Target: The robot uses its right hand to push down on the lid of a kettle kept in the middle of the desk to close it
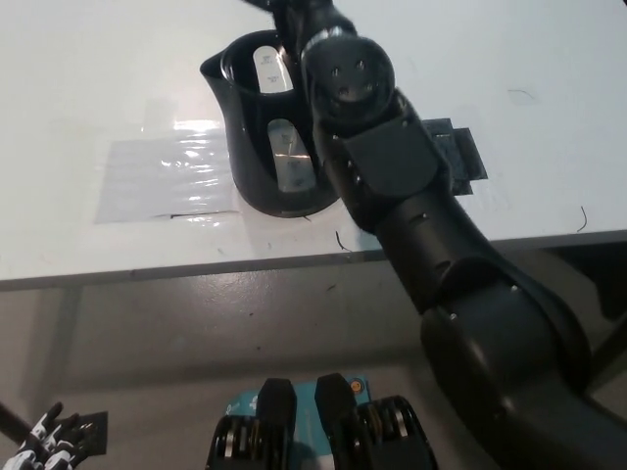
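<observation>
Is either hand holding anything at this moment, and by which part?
It cannot be told for the right hand: it is out of view past the top edge behind the kettle. The left hand rests at the lower left, holding nothing visible.

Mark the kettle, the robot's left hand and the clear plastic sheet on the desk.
kettle [257,157]: head view, on its black side wall below the spout.
left hand [47,439]: head view, on the white fingers at the bottom left corner.
clear plastic sheet [162,181]: head view, on its glossy middle, left of the kettle.
</observation>
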`<state>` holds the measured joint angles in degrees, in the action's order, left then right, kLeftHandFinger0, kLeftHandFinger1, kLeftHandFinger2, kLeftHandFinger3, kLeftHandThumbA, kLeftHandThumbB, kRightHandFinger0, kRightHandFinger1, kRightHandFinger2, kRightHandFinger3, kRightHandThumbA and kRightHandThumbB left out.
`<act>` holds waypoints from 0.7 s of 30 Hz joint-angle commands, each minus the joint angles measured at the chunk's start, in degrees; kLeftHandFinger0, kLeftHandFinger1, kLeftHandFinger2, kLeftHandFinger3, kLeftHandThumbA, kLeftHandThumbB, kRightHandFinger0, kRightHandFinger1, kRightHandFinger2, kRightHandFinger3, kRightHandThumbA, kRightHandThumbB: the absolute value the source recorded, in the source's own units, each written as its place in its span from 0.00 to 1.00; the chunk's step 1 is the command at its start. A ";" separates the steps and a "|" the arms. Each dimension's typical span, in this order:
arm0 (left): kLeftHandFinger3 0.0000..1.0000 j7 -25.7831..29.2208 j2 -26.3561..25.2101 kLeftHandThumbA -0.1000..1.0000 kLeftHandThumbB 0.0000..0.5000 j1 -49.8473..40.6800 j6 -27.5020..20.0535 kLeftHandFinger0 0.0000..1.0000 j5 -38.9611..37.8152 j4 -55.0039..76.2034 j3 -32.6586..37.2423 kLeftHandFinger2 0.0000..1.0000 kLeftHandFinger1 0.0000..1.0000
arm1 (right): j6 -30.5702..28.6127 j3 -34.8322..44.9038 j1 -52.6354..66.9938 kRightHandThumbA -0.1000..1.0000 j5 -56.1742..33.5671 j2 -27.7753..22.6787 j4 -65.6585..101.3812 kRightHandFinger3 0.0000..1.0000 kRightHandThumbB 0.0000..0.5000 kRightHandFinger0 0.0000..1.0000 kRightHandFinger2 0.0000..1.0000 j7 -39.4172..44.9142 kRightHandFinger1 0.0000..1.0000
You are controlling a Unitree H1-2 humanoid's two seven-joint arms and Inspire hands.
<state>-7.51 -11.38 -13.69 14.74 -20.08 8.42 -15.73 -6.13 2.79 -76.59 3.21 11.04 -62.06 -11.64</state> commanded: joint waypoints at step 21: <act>1.00 -0.63 -1.30 0.55 0.18 3.24 0.08 1.00 1.93 1.84 4.56 1.00 1.00 | -8.26 2.81 -6.84 0.59 -4.19 4.49 -16.80 1.00 0.18 1.00 1.00 1.01 1.00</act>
<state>-7.51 -11.49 -11.24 14.76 -19.32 8.42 -12.01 -15.57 6.41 -79.25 -0.51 12.89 -77.19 -11.64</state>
